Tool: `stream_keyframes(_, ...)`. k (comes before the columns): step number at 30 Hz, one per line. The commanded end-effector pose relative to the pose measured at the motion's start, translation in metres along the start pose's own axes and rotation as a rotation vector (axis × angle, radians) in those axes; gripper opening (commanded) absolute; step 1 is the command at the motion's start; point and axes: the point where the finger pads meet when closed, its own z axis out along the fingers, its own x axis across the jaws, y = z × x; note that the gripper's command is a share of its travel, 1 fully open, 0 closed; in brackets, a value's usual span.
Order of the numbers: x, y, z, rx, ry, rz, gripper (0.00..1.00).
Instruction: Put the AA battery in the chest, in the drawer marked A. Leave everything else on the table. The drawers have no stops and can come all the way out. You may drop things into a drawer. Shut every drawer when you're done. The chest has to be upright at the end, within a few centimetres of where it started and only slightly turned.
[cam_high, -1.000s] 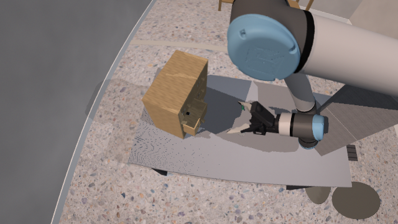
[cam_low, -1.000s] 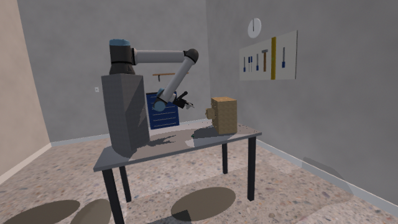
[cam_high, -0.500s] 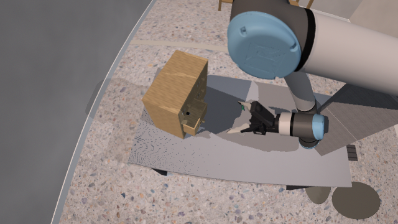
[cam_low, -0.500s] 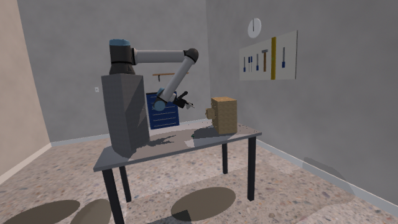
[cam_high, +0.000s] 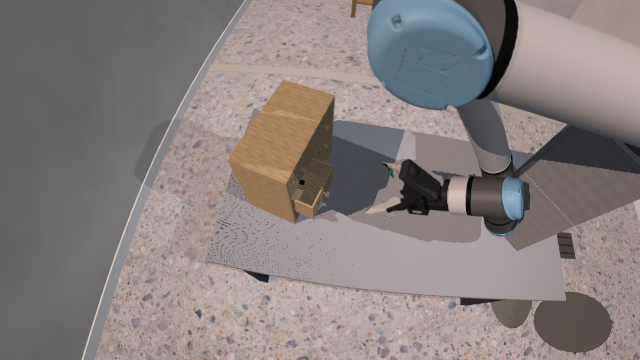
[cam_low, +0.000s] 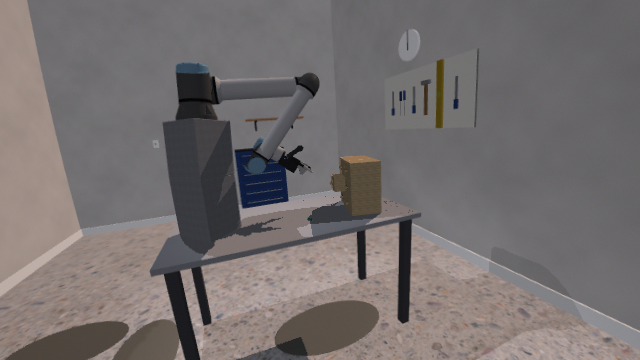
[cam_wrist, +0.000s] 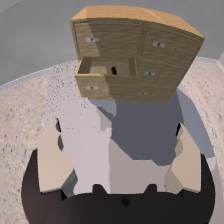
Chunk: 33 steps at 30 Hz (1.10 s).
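Facing one chest (cam_high: 280, 130) (cam_low: 366, 186) (cam_wrist: 112, 32), one drawer (cam_high: 307, 206) (cam_low: 338, 183) (cam_wrist: 106, 85) out, two jaws (cam_high: 387, 187) (cam_low: 306, 169) apart

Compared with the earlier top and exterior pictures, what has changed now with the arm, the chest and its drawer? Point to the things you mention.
Nothing visibly changed. The black gripper (cam_high: 375, 188) (cam_low: 310, 171) (cam_wrist: 119, 122), jaws open, stayed before the brown wooden chest (cam_high: 280, 125) (cam_low: 366, 185) (cam_wrist: 117, 40); its wooden drawer (cam_high: 306, 206) (cam_low: 337, 182) (cam_wrist: 107, 86) remains pulled out.
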Motion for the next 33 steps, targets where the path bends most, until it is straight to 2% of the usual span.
stream_keyframes(1, 0.000, -0.002, -0.001, -0.031, 0.000, 0.000, 1.00)
stream_keyframes(12, 0.000, -0.005, -0.003, -0.141, 0.000, 0.000, 1.00)
stream_keyframes(14, 0.000, -0.005, -0.003, -0.141, 0.000, 0.000, 1.00)
stream_keyframes(29, 0.000, -0.011, -0.007, -0.324, 0.000, 0.000, 1.00)
stream_keyframes(31, 0.000, -0.011, -0.007, -0.324, 0.000, 0.000, 1.00)
stream_keyframes(33, 0.000, -0.012, -0.007, -0.349, 0.000, 0.000, 1.00)
